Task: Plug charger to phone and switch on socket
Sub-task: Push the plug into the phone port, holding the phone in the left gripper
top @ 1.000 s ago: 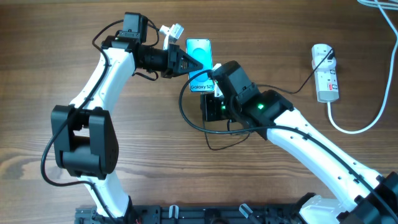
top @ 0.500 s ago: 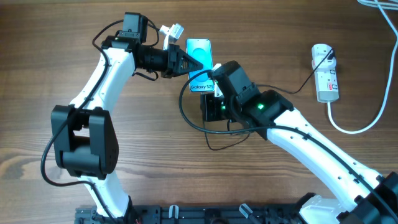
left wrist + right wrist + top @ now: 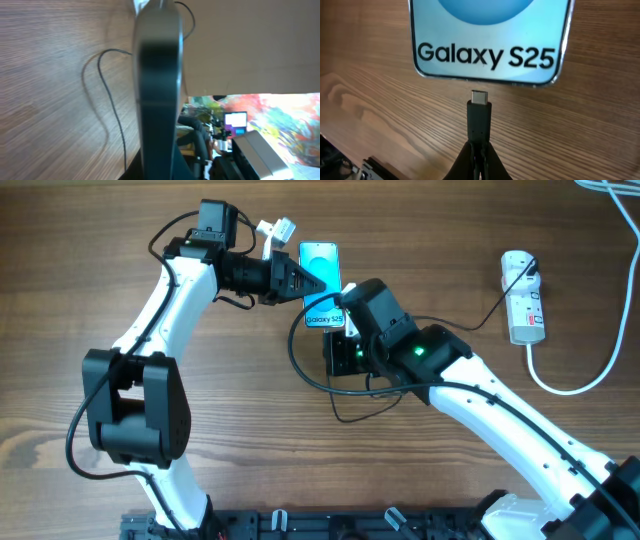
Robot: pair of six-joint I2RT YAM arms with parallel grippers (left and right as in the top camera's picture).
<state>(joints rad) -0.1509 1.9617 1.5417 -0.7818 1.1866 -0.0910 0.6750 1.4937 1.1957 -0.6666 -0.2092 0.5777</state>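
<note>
Nothing has visibly moved since a second ago: both arms, the phone (image 3: 320, 278) and the cables sit as they were.

Your left end effector (image 3: 306, 283) is clamped on the phone, which its wrist camera sees edge-on as a dark slab (image 3: 159, 90). Your right end effector (image 3: 479, 150) is closed narrow on the charger (image 3: 479, 120). Its metal plug tip points at the phone's bottom edge, just short of it, with a sliver of wood showing between. The white strip with "Galaxy S25" lies just above that gap.

From the phone, the thin black charger cable loops below over the bench (image 3: 450, 240), then runs off to the socket (image 3: 524, 298), which lies well apart from the phone near the overhead view's right side. A thick white cord (image 3: 575, 385) curls away beyond the socket.

You are working on brown, streaky wood grain. Past the phone in the left wrist view, the room is blurred: a tan panel, bright painted colours and a small lit screen.
</note>
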